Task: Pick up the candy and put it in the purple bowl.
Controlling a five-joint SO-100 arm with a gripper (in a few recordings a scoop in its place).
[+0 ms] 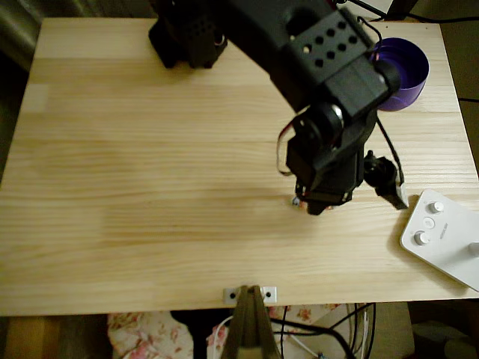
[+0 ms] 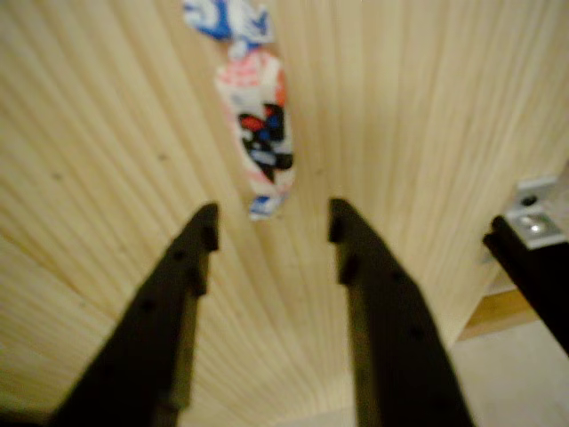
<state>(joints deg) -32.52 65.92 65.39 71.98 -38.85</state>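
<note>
The bench (image 1: 150, 172) is pale, straight-grained wood; a white device (image 1: 443, 235) with knobs lies at its right edge in the overhead view. The bowl (image 1: 404, 71) stands at the far right corner. The candy (image 2: 256, 133) lies flat on the bench, whitish-pink with red, blue and dark marks, twisted ends. The claw (image 2: 271, 222) is open and empty, its fingertips just short of the candy's near end.

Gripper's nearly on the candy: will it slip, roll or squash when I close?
The candy looks small and light, so it will probably lift easily. Its twisted wrapper ends look floppy; grip the body. Lying flat on the table before the open gripper, it may skid if nudged.
</note>
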